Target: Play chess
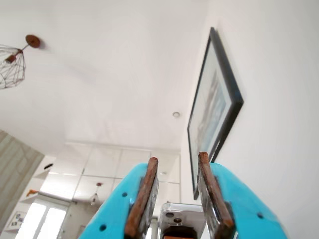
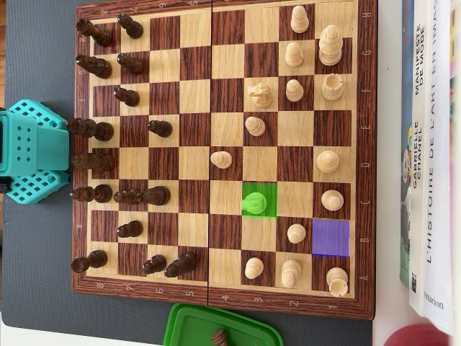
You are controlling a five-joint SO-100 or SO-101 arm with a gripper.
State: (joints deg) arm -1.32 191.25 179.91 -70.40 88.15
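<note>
Turquoise gripper (image 1: 177,191) with jaws slightly apart, empty, aimed at the ceiling, far above the chessboard (image 2: 216,300).

In the wrist view a white ceiling (image 1: 114,64) carries a wire lamp (image 1: 11,64) and a small round spotlight (image 1: 176,114). A dark-framed picture (image 1: 212,109) hangs on the white wall (image 1: 279,99). Bright windows (image 1: 40,219) glow at lower left, beside pale cupboards (image 1: 104,169).

In the wrist view the gripper (image 1: 177,164) points upward, its two teal fingers (image 1: 144,199) rising from the bottom edge, parallel and a little apart with nothing between them. In the overhead view only the teal arm (image 2: 30,153) shows, at the left edge.
</note>
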